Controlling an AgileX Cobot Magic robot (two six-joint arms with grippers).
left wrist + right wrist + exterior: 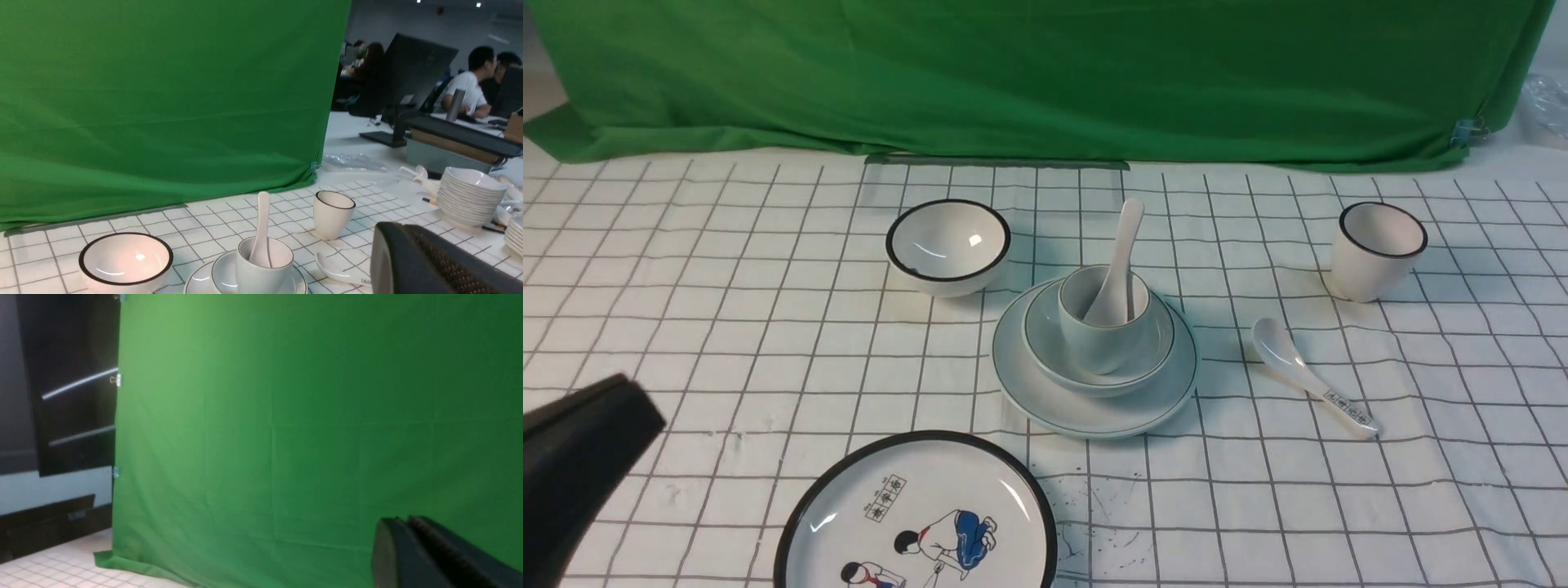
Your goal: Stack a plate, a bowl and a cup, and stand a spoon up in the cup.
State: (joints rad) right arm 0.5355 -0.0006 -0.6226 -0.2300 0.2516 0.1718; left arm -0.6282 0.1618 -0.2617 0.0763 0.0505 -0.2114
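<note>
The pale plate (pixel 1094 412) lies mid-table with the shallow bowl (pixel 1045 343) on it and the handleless cup (pixel 1094 339) in the bowl. The all-white spoon (pixel 1125 237) stands in the cup, handle up and leaning back. The left wrist view shows the same plate (pixel 196 283), bowl (pixel 222 273), cup (pixel 257 277) and spoon (pixel 262 220). My left gripper (pixel 641 404) is shut and empty, high at the near left, well clear of the stack; its tips (pixel 392 232) are pressed together. My right gripper (pixel 402 522) is shut and empty before the green cloth, outside the front view.
A black-rimmed bowl (pixel 947 245) sits at the back left, a black-rimmed cup (pixel 1380 249) at the back right. A marked spoon (pixel 1311 384) lies right of the stack. A cartoon plate (pixel 915 514) is at the near edge. A green cloth (pixel 1045 73) closes the back.
</note>
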